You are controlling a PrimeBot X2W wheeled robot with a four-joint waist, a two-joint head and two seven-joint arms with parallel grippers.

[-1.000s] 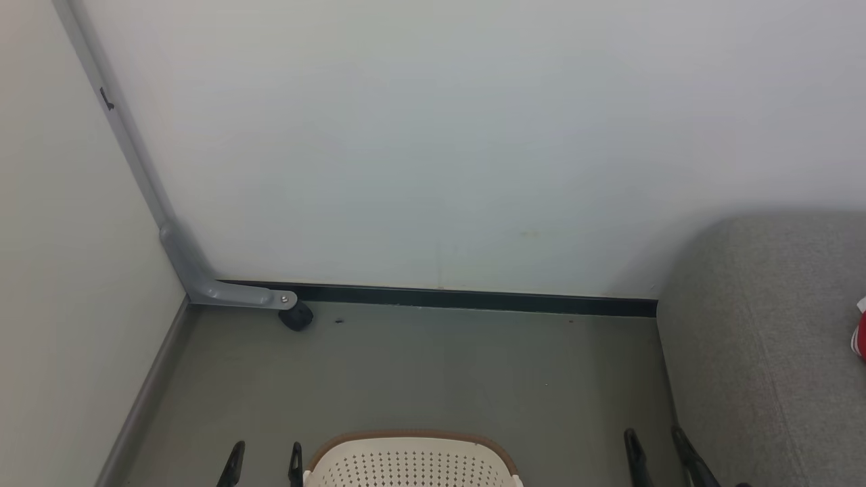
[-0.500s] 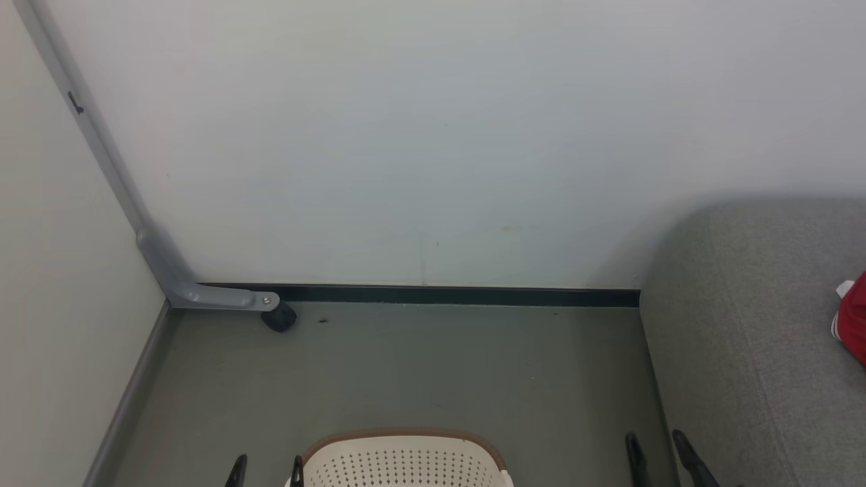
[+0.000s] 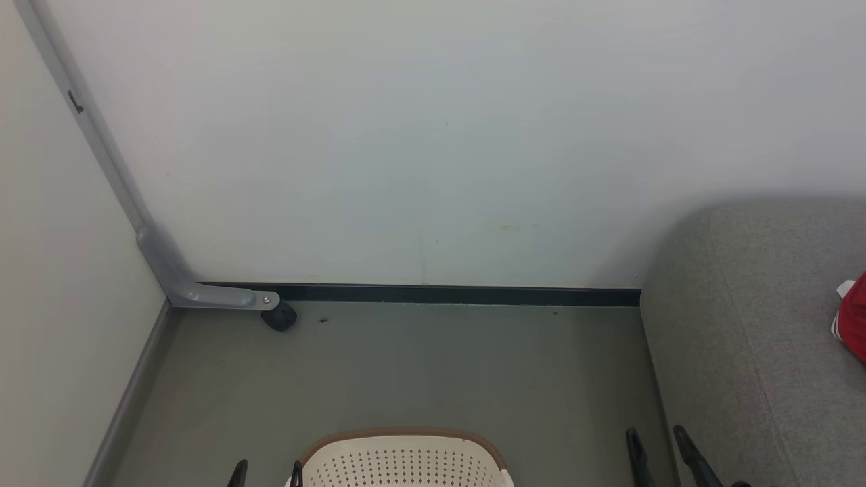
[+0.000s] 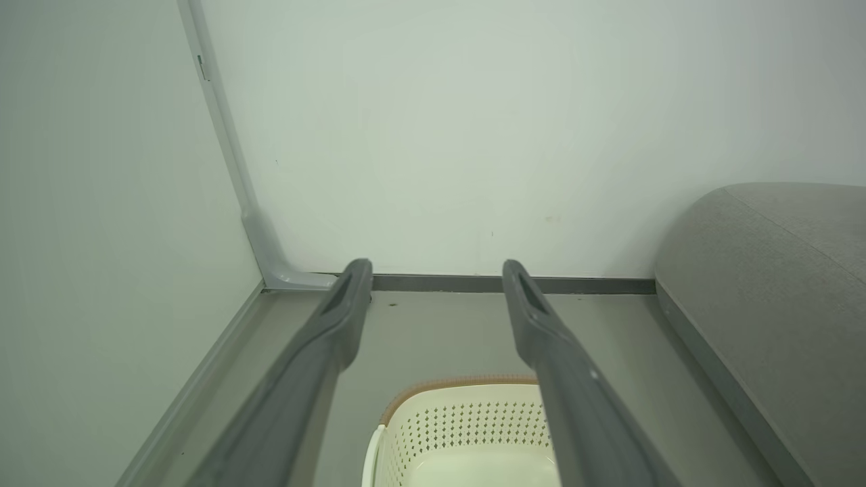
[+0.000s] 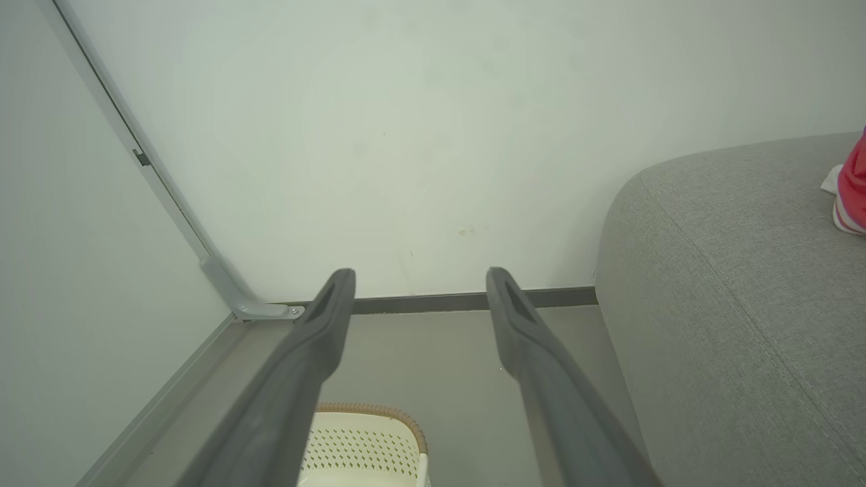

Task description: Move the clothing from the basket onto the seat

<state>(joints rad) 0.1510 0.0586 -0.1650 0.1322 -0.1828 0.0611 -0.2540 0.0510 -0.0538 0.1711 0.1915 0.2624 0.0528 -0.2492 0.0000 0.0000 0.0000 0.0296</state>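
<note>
The basket [image 3: 406,461] stands on the floor [image 3: 433,365], well out from the wall [image 3: 433,135] and a short way from the seat's [image 3: 751,352] rounded edge. The clothing [image 3: 854,316] lies on top of the seat, well in from that edge and apart from the basket; the head view gives a red bit with white beside it. The right wrist view adds the thin red-and-white striped trim.

The left hand [image 3: 267,472] sits just beside the basket's brown rim, fingers spread wide and holding nothing. Its wrist view looks over the rim to the perforated inner wall and smooth cream bottom. The right hand [image 3: 655,443] hangs over the floor between basket and seat, also wide and holding nothing.

In the floor's far left corner, the head view shows a grey bracket [image 3: 203,294] with a black caster [image 3: 279,316].
</note>
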